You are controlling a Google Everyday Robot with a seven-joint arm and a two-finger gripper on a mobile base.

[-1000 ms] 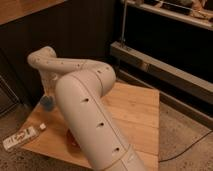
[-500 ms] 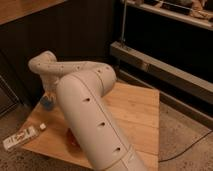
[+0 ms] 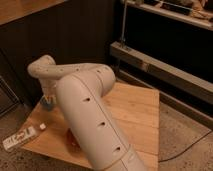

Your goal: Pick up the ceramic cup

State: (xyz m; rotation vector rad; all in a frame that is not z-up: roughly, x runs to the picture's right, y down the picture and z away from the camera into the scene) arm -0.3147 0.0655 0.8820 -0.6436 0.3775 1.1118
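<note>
The light-blue ceramic cup [image 3: 49,102] stands near the back left edge of the wooden table [image 3: 135,115], and only a small part of it shows. My white arm reaches from the lower middle across the table and bends down at the far left. The gripper [image 3: 47,96] is right at the cup, directly above or around it, mostly hidden behind the wrist. A reddish-brown bowl [image 3: 73,140] shows as a sliver beside the arm, near the table's front.
A clear bottle with a white label [image 3: 19,138] lies at the table's front left corner, with its white cap at the right end. Dark metal shelving [image 3: 165,70] runs behind and to the right of the table. Speckled floor surrounds it.
The bent wrist end of my arm has sunk a little lower toward the cup. The cup, bowl and bottle have not moved.
</note>
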